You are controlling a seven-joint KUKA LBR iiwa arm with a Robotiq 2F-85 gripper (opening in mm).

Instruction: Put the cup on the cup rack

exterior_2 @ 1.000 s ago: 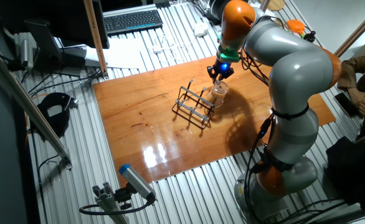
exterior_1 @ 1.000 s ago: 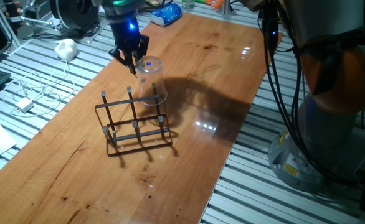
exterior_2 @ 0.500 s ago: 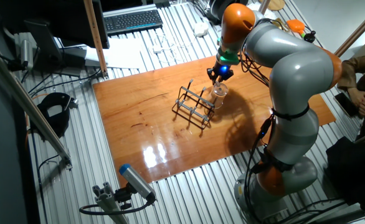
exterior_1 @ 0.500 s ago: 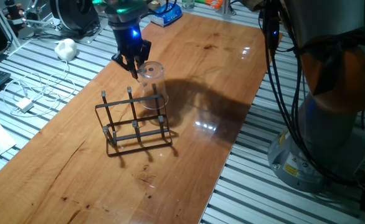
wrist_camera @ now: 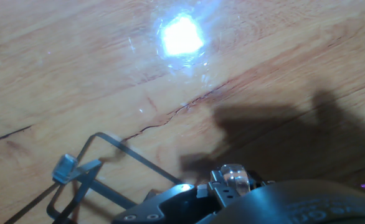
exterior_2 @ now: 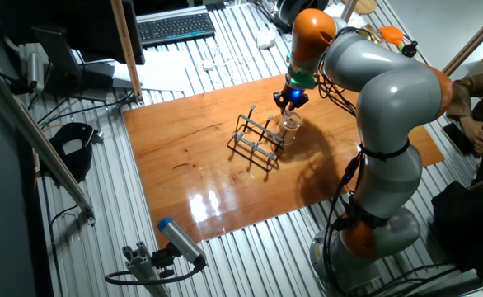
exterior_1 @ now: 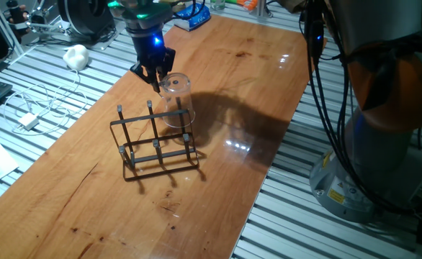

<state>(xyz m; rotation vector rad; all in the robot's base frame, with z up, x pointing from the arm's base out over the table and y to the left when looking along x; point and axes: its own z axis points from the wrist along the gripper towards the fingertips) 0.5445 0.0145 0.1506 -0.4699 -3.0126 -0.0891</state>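
The clear cup sits mouth-down over the far right peg of the dark wire cup rack. It also shows in the other fixed view, on the rack. My gripper hangs just up and left of the cup's top, with its fingertips at the edge, and holds the cup. Its fingers look close together, but I cannot make out the gap. In the other fixed view the gripper is above the cup. The hand view shows a rack peg at lower left and bare wood.
The wooden table has slatted metal around it. A blue pack lies at the table's far end. A white lump and cables lie off the left edge. The arm's base stands at right.
My gripper has moved down slightly. The cup has settled a little lower on its peg. The rack has not moved.
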